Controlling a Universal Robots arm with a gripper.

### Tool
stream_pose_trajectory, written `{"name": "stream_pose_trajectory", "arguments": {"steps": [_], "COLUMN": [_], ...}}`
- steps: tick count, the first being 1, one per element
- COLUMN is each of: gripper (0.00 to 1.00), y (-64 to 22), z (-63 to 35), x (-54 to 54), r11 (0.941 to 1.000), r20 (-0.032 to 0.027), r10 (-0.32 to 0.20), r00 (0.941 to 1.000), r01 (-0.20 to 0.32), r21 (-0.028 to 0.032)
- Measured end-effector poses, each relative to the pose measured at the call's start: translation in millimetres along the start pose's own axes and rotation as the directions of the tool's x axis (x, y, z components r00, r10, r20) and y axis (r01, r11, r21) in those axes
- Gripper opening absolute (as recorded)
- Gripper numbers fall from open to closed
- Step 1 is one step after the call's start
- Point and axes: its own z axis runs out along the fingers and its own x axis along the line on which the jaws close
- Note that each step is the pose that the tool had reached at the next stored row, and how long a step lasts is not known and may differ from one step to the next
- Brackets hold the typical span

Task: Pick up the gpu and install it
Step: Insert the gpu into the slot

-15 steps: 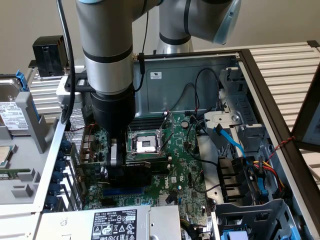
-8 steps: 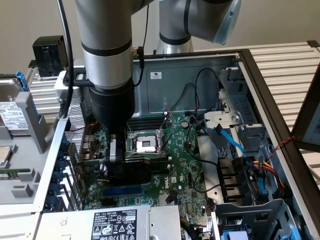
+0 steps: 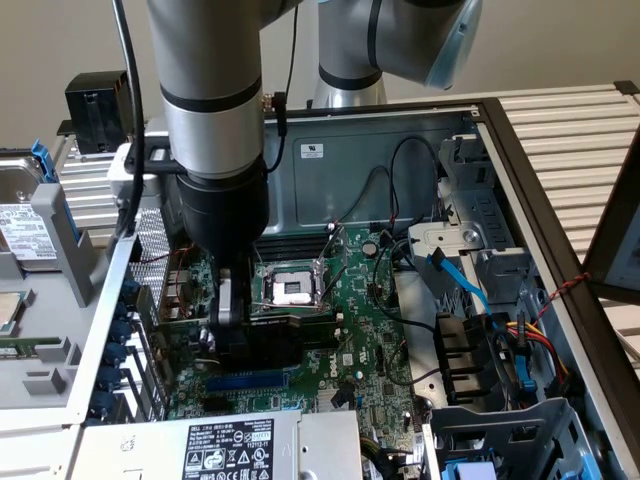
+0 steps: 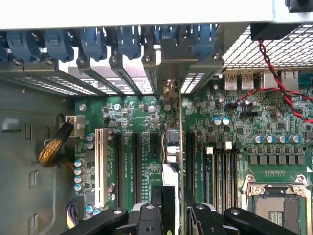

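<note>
The gpu (image 3: 262,345) stands on edge over the large green motherboard (image 3: 355,345), its black shroud facing the power supply. My gripper (image 3: 228,318) reaches straight down into the open case and is shut on the gpu's upper edge. In the wrist view the gpu (image 4: 172,147) appears edge-on as a thin line running along the black expansion slots. Its silver bracket (image 4: 168,61) meets the rear slot openings of the case. The black fingers (image 4: 157,208) sit on either side of the card. Whether the card's lower edge sits in a slot is hidden.
The CPU socket (image 3: 285,288) lies just beyond the card. A white slot (image 4: 101,166) and blue bracket latches (image 4: 93,41) line the case rear. Red-black wires (image 4: 283,93) cross the board. Blue cables (image 3: 470,290), a drive cage (image 3: 470,215) and the power supply (image 3: 240,445) crowd the case.
</note>
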Motion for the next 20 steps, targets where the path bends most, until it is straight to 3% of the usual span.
{"name": "stream_pose_trajectory", "arguments": {"steps": [2, 5, 6, 14, 17, 20], "gripper": [0.27, 0.27, 0.27, 0.27, 0.27, 0.27], "y": [0.5, 0.5, 0.5, 1.1, 1.1, 1.3], "z": [0.0, 0.0, -0.1, 0.1, 0.1, 0.2], "x": [0.4, 0.5, 0.6, 4.4, 5.1, 5.2], "r11": [1.0, 0.9999, 0.9999, 0.9999, 0.9999, 0.9999], "r20": [0.001, 0.003, 0.0037, 0.0119, 0.0168, 0.0259], "r10": [0.0, 0.001, 0.001, 0.0, 0.0, 0.0], "r00": [1.0, 1.0, 1.0, 0.9999, 0.9999, 0.9997], "r01": [0.0, -0.001, -0.001, 0.0, -0.001, 0.0], "r21": [0.0024, 0.0153, 0.0168, 0.0167, 0.0165, 0.0165]}}
